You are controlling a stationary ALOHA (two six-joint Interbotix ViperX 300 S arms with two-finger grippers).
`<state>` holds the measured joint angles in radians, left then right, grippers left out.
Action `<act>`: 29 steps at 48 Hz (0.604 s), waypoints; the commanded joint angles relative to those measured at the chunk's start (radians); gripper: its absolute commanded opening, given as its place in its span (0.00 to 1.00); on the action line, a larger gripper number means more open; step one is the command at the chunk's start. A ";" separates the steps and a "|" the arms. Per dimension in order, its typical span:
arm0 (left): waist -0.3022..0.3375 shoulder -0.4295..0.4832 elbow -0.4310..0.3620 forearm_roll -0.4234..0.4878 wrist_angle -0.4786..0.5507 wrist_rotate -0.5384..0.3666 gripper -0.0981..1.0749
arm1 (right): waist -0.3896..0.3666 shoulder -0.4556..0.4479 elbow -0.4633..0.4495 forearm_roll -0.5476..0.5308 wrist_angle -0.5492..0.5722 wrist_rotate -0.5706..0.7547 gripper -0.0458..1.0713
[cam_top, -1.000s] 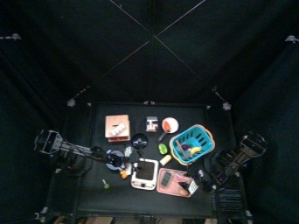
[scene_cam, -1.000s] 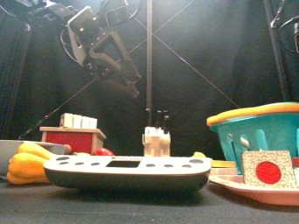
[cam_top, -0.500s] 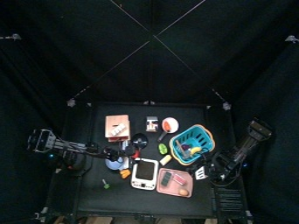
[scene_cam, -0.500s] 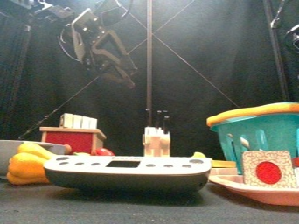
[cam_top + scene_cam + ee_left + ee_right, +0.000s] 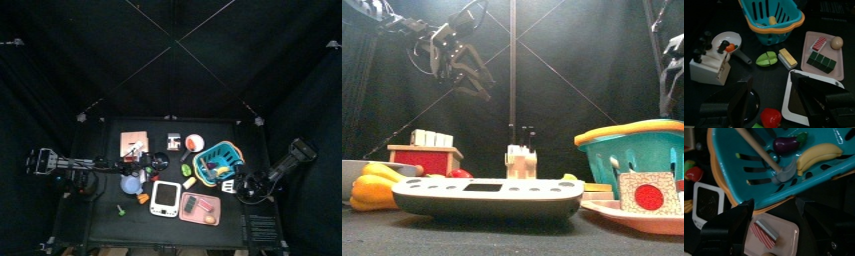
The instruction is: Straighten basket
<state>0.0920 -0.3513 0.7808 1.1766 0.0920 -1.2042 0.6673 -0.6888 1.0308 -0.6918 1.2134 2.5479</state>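
Starting from the left of the desk: the left tool hangs high over that side, nowhere near the work. In its own wrist view the jaws stand apart with nothing between them, so it's wide and empty.

Under it there's a yellow toy at the front edge, a little red box behind it, and a white knife block beside a white pan. In the middle lies a white scale with a dark screen.

Then the pink tray, holding a dark green block, a striped piece and an egg-ish thing.

Right of centre is the basket, the teal one with slotted sides. It sits on an orange rim or second basket, and in the front view its rim slopes only a little, from perspective. Inside are a banana, a small eggplant and a wooden-handled hammer.

The right tool hovers just outside the basket's wall, jaws spread fully and gripping nothing.

My read: this is the approach step, with the basket already nudged a little. Next it probably needs to get one jaw over the thick rim, pinch the wall, then straighten the basket gently so the contents don't spill.
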 commanded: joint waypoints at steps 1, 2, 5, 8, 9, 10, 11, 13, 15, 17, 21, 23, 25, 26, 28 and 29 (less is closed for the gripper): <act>0.029 -0.038 0.008 0.006 -0.005 0.000 0.89 | -0.025 -0.005 -0.003 0.069 0.002 -0.003 0.91; 0.035 -0.049 0.017 0.005 -0.005 -0.002 0.89 | -0.028 -0.006 0.002 0.086 0.005 -0.002 0.91; 0.043 -0.071 0.038 0.005 -0.005 -0.002 0.89 | -0.034 -0.014 0.011 0.114 0.011 0.006 0.91; 0.048 -0.091 0.061 0.005 -0.005 -0.003 0.89 | -0.044 -0.028 0.018 0.123 0.031 0.011 0.91; 0.049 -0.101 0.072 0.005 -0.005 -0.003 0.89 | -0.049 -0.032 0.018 0.121 0.037 0.011 0.91; 0.049 -0.107 0.080 0.005 -0.005 -0.003 0.89 | -0.051 -0.037 0.020 0.121 0.043 0.011 0.91; 0.051 -0.114 0.087 0.005 -0.005 -0.003 0.89 | -0.055 -0.040 0.020 0.121 0.051 0.011 0.91; 0.051 -0.127 0.101 0.005 -0.005 -0.003 0.89 | -0.066 -0.049 0.020 0.117 0.061 0.005 0.91; 0.051 -0.140 0.115 0.005 -0.005 -0.003 0.89 | -0.080 -0.057 0.020 0.115 0.071 0.002 0.91; 0.051 -0.155 0.130 0.005 -0.005 -0.003 0.89 | -0.095 -0.066 0.020 0.107 0.077 -0.003 0.91; 0.054 -0.178 0.143 0.005 -0.005 -0.003 0.89 | -0.124 -0.078 0.023 0.084 0.078 -0.005 0.90; 0.058 -0.193 0.147 0.005 -0.005 -0.003 0.89 | -0.138 -0.083 0.028 0.063 0.078 -0.006 0.89; 0.058 -0.202 0.153 0.005 -0.005 -0.005 0.89 | -0.149 -0.086 0.032 0.048 0.078 -0.006 0.88; 0.060 -0.206 0.156 0.003 -0.006 -0.005 0.89 | -0.155 -0.086 0.034 0.041 0.078 -0.005 0.88; 0.060 -0.212 0.164 0.003 -0.008 -0.005 0.89 | -0.166 -0.087 0.038 0.034 0.077 -0.005 0.86; 0.061 -0.215 0.169 0.003 -0.009 -0.003 0.89 | -0.175 -0.089 0.041 0.031 0.074 -0.005 0.84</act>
<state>0.1457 -0.5538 0.9526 1.1781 0.0905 -1.2072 0.5185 -0.7777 1.0738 -0.6381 1.2870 2.5433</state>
